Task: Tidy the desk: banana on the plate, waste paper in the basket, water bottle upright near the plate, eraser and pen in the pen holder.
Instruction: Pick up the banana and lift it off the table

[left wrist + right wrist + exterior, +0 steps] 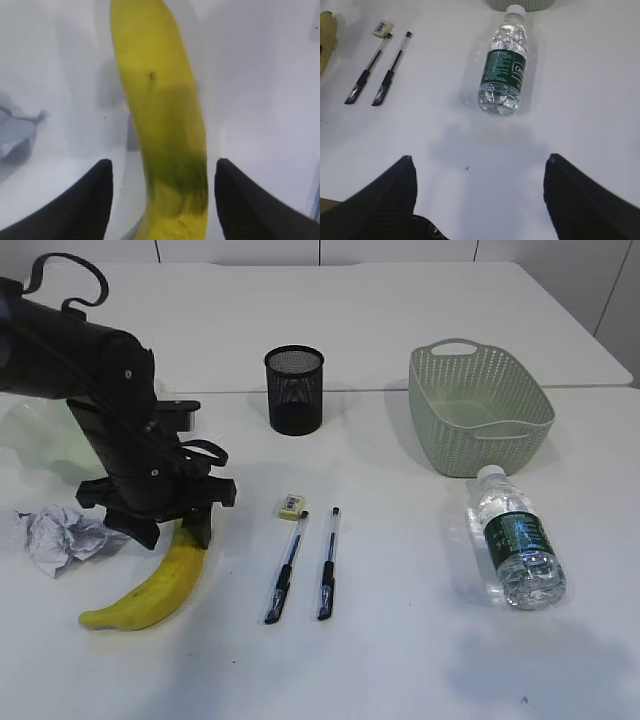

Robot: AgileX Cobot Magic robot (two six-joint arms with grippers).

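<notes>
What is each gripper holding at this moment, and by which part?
Nothing is held. The left gripper is open astride the banana, with gaps on both sides. The right gripper is open above bare table.

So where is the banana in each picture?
Exterior view: the banana lies at lower left, under the left gripper.
Left wrist view: it fills the middle, between the open fingers.
Right wrist view: only its end shows at the left edge.
Shared landmark: the crumpled paper left of it, also seen in the left wrist view.
</notes>
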